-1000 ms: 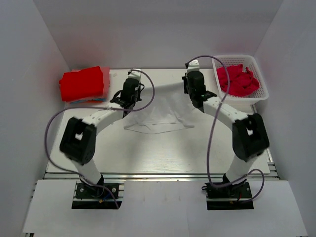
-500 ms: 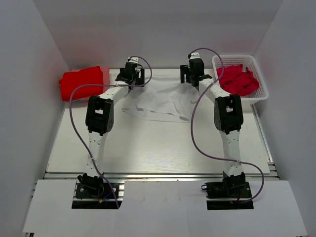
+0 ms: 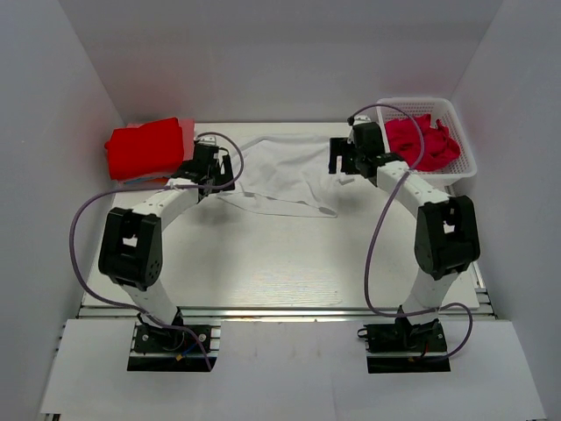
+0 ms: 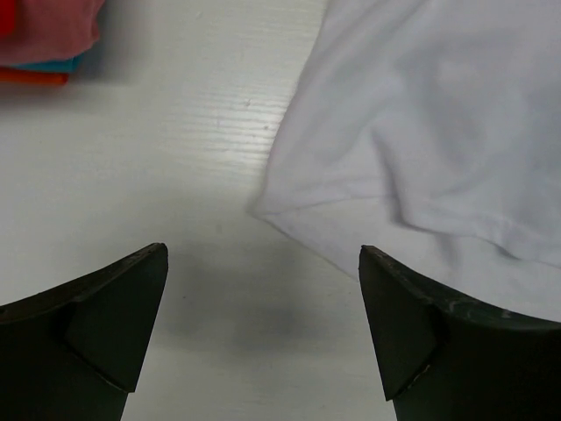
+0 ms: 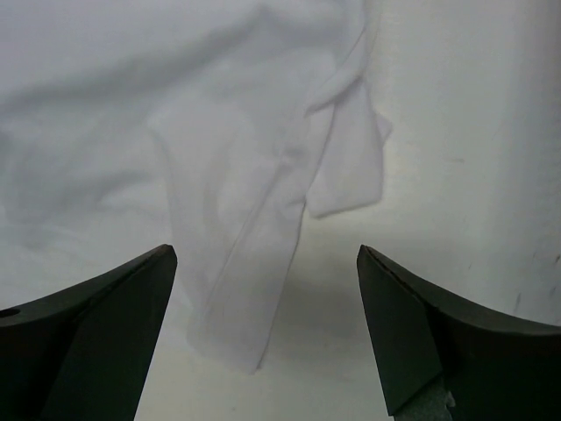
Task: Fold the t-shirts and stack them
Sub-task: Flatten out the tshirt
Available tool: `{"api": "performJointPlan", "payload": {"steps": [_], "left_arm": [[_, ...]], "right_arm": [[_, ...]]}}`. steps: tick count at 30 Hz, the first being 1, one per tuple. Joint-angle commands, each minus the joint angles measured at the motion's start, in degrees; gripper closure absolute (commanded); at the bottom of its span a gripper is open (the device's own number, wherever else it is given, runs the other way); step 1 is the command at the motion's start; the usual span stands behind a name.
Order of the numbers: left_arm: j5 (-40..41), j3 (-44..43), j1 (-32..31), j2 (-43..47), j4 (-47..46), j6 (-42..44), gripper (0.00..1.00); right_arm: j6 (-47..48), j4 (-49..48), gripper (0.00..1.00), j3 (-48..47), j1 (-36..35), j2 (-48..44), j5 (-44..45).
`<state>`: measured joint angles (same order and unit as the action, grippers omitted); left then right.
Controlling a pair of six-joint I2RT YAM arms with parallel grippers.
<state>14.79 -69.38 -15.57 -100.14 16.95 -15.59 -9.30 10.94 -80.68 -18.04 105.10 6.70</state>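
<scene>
Between left gripper [image 4: 261,263] and right gripper [image 5: 266,254], both spread empty, white t-shirt [image 3: 285,171] lies rumpled; flattening seems next, pinching 2 corners

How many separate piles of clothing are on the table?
3: a folded red stack at the far left, a white t-shirt lying loose in the middle, and a crimson heap in the basket far right. Each pile may hide more shirts.

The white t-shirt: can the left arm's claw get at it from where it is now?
Probably yes. The left claw is open, and a corner of the white t-shirt lies on the table just ahead of it with nothing between.
</scene>
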Motion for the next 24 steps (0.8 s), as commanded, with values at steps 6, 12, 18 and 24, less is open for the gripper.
{"api": "performJointPlan", "payload": {"steps": [6,12,18,24], "left_arm": [[-1.33,4.97,3.17,-0.58,-4.04,-3.92,0.02],[-3.35,6.54,3.71,-2.18,-3.67,-3.92,0.03],[-5.29,10.15,3.71,1.52,-7.02,-3.92,0.0],[-5.29,10.15,3.71,2.05,-6.49,-3.92,0.0]], "right_arm": [[-4.15,0.92,0.18,9.14,-1.55,-2.8,-9.6],[-4.15,3.64,0.3,7.04,-3.66,0.88,-9.69],[-4.23,4.97,0.33,3.0,-6.21,4.85,-4.6],[-5.55,7.25,0.58,1.67,-7.71,7.66,-1.26]]}}
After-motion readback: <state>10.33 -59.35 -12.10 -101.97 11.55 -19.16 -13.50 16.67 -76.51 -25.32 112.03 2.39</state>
